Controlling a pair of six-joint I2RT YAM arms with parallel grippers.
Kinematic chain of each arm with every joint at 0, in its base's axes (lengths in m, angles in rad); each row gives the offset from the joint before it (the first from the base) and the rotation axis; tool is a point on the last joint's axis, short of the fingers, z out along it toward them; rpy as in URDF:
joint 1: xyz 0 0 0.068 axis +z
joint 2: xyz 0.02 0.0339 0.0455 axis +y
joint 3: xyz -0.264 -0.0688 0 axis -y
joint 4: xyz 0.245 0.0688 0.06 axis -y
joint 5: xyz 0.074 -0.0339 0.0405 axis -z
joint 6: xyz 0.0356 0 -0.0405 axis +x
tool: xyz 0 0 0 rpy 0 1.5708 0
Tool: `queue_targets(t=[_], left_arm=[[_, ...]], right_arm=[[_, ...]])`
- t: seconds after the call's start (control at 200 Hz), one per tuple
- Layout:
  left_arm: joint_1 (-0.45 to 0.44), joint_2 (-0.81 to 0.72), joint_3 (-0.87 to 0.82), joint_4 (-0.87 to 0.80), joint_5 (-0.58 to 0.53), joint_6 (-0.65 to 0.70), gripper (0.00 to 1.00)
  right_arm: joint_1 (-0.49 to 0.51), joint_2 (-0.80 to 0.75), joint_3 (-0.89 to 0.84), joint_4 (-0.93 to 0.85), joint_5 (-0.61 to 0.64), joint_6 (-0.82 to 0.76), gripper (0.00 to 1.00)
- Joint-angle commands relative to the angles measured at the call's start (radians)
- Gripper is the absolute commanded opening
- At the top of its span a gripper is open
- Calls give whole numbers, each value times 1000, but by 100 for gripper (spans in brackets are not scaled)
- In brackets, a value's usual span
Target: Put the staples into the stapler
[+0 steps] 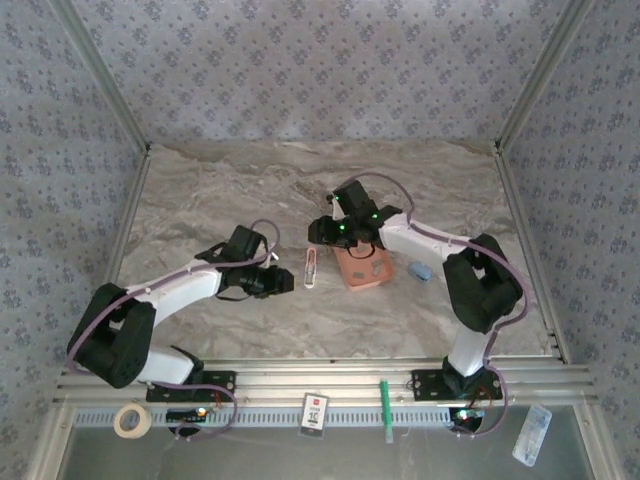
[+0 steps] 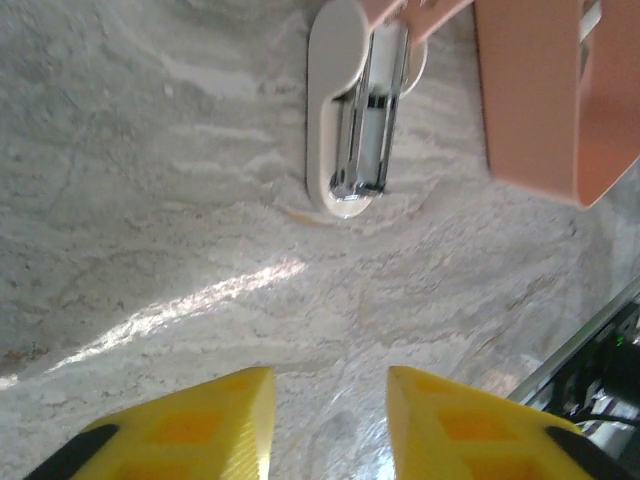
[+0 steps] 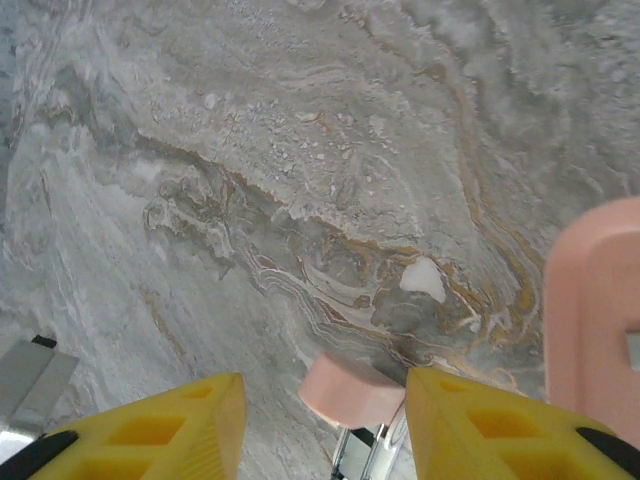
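Stapler (image 1: 310, 268) one, tray (image 1: 362, 270) one

On the table (image 1: 220, 190) near the middle, a stapler (image 1: 309, 268) just left of a tray (image 1: 365, 275), with a small object (image 1: 419, 271) near the tray's right side. Left hand (image 1: 287, 281) just left of the stapler; right hand (image 1: 350, 240) above the tray's far left corner.

Soft daylight, glare streak, blurry wrists
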Motion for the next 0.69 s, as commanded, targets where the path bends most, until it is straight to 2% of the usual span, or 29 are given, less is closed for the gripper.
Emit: queue_targets(t=[0.0,0.065,0.14,0.4,0.69], left_arm=[[-13,20,-11,49,30,-9,26],[-24,51,-2,57,32,-7,20],[-39,90,1,79,43,-6,17],[-58,224,35,119,77,-4,14],[-58,272,58,191,75,-18,12]], right_arm=[[-14,45,50,-53,-95,-100,46],[-21,70,69,-51,-118,-112,46],[-25,99,90,-54,-142,-123,46],[-28,160,120,-76,-213,-140,42],[-31,181,125,-107,-270,-159,38]])
